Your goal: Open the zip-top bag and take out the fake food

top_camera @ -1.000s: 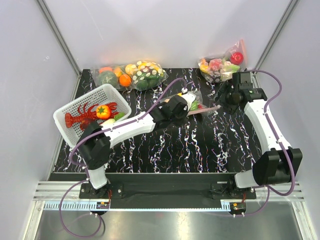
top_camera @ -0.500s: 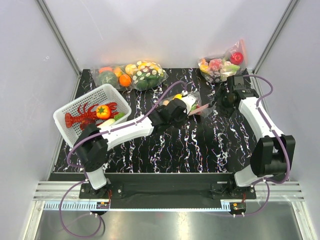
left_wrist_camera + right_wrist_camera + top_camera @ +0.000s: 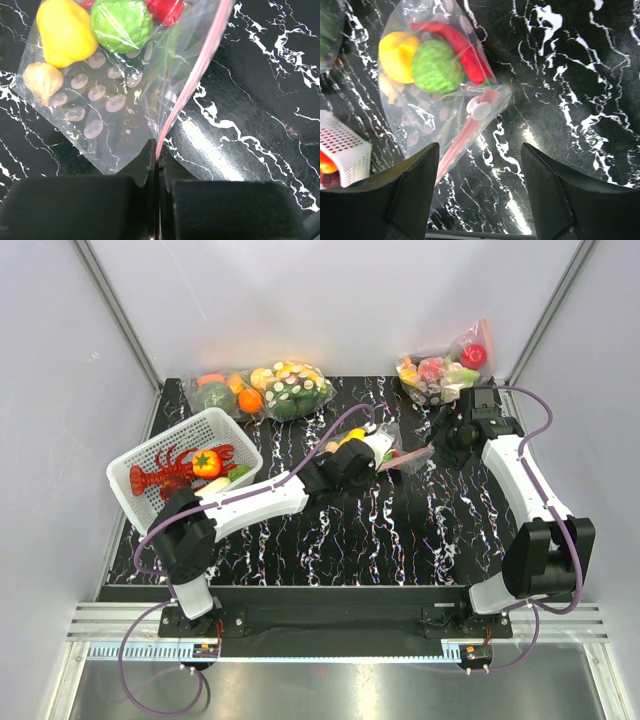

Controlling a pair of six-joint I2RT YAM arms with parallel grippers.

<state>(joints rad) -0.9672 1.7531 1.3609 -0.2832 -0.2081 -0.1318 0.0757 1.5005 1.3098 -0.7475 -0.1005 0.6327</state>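
Note:
The zip-top bag (image 3: 107, 95), clear with white dots, lies on the black marbled table, also in the top view (image 3: 388, 450). Inside it sits the fake food: a yellow fruit (image 3: 65, 32), a green fruit (image 3: 121, 25), a red piece (image 3: 455, 40) and a tan piece (image 3: 42, 80). My left gripper (image 3: 157, 162) is shut on the bag's pink zip strip (image 3: 195, 85). My right gripper (image 3: 479, 150) hangs open just above the strip's other end, with the white slider (image 3: 480, 107) slightly ahead of its fingers and not touching them.
A white basket (image 3: 215, 416) with a red lobster (image 3: 165, 477) and a tomato stands at the left. A bulging dotted bag (image 3: 275, 388) lies at the back, and another dotted bag with a red apple (image 3: 445, 368) at the back right.
My right gripper has barely moved and stays open. The left gripper has stayed in place, still shut on the strip.

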